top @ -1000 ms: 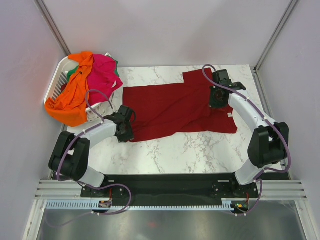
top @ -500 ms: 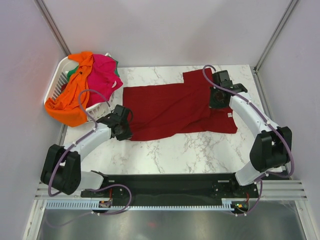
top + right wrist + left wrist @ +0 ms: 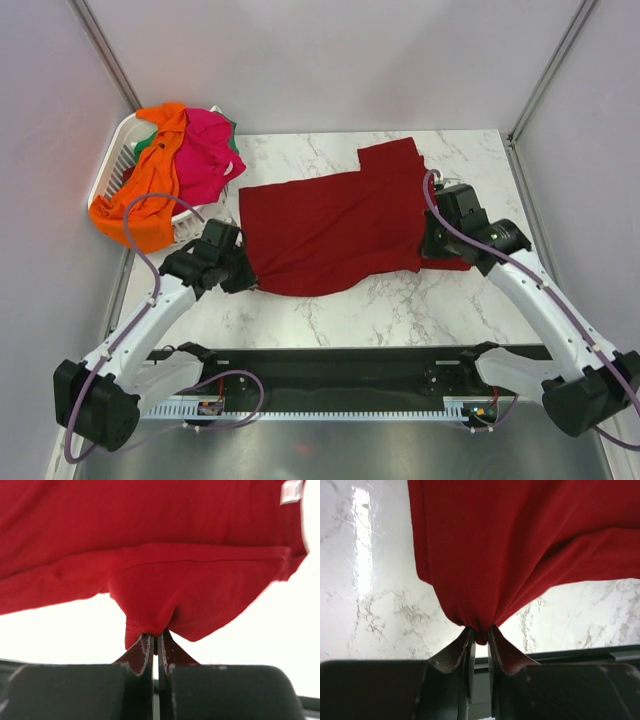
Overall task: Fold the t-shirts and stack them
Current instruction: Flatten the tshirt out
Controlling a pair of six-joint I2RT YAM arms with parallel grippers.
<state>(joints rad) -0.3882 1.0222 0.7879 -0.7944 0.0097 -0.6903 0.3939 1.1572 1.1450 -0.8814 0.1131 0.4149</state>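
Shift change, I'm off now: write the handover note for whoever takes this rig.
Left gripper: jaws shut on the dark red shirt at its near-left corner.
Right gripper: jaws shut on the same shirt's near-right edge.
The dark red shirt is spread out on the table, not folded. The orange shirt and the pink shirt are heaped in the basket.
Done: no fold, no stack.
Left: fold this shirt, then those in the basket, and stack them.
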